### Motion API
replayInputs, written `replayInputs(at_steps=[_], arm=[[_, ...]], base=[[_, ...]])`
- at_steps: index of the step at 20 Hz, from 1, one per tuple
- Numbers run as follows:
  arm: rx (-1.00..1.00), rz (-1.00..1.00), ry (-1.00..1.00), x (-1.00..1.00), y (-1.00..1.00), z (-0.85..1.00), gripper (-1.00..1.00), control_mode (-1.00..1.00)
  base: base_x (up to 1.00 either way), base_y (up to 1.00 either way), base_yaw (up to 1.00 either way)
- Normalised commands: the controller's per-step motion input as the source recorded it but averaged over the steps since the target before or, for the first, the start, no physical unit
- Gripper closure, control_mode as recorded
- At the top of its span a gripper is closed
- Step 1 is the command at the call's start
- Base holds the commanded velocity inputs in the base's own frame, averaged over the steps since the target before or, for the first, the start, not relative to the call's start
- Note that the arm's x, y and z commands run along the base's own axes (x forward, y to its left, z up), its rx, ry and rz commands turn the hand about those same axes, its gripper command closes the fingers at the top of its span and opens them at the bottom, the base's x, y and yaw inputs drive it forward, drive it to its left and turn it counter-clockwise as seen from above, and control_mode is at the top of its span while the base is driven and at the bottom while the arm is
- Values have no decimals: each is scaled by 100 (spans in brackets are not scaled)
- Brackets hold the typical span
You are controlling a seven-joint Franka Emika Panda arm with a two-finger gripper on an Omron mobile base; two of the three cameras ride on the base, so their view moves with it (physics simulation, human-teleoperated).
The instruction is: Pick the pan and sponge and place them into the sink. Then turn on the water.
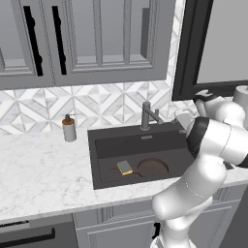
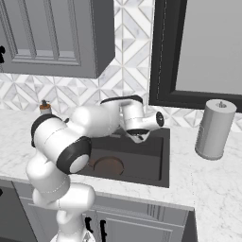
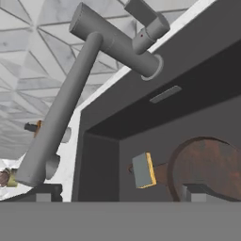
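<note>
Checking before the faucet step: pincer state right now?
Pincer: open, holding nothing; pan and sponge already lie in the sink.

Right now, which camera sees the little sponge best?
The left base view: the whole sponge lies in the sink, on the pan's handle. The hand view shows it tilted and close. In the right base view the arm blocks that spot.

Soap dispenser [image 1: 69, 129] on marble counter [image 1: 43, 174], grey paper towel roll [image 2: 215, 129], patterned tile backsplash [image 1: 97, 106], grey cabinets [image 1: 87, 38]; possibly a dark-framed window [image 2: 198, 52]
</note>
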Motion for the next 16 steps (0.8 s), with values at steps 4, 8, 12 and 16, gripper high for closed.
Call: replayInputs(at_steps=[4,8,12,16], arm=[[0,-13,0,51,0,0,-100,-100],[0,-12,0,41,0,0,-100,-100],[0,-5,-3,18,0,-5,-100,-100],[0,-3,-2,13,0,-8,-100,-100]], base=[[0,0,0],[0,0,0],[0,0,0],[0,0,0]])
